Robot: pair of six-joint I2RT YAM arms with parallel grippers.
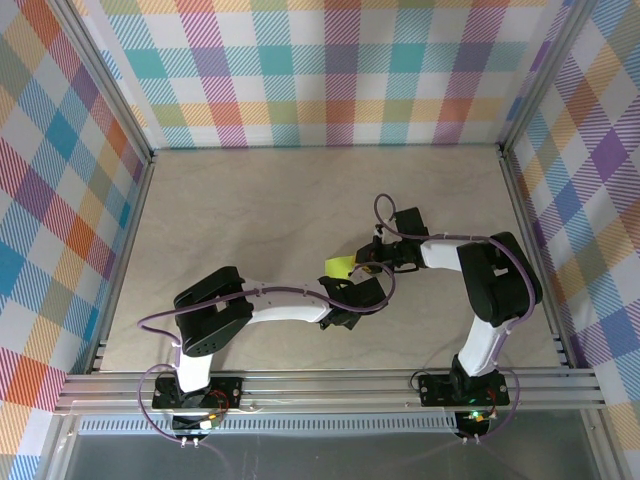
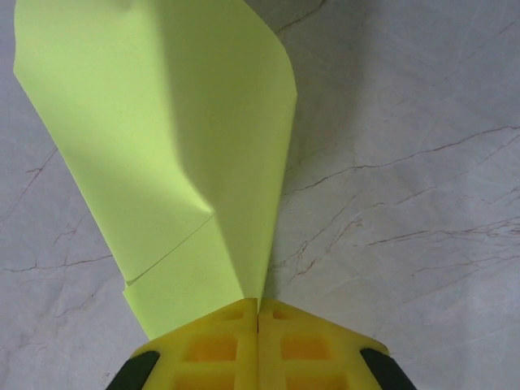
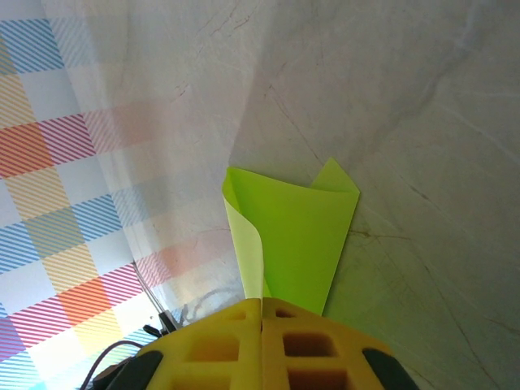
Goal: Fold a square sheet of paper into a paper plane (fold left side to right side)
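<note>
The lime sheet of paper (image 1: 337, 266) is held above the table's middle, folded over on itself, between my two grippers. In the left wrist view the paper (image 2: 162, 146) fans upward from my left gripper (image 2: 258, 302), layered, with a slanted crease and a curled right edge. The yellow jaws are pressed together on its lower tip. In the right wrist view the paper (image 3: 296, 236) rises from my right gripper (image 3: 262, 302), whose jaws are shut on its narrow end; its left edge curls forward. From above, the left gripper (image 1: 352, 283) and right gripper (image 1: 368, 264) nearly touch.
The beige marbled table (image 1: 250, 210) is walled by plaid panels (image 1: 330, 70) at the back and both sides. An aluminium rail (image 1: 330, 385) runs along the near edge by the arm bases. A purple cable (image 1: 385, 215) loops over the right wrist.
</note>
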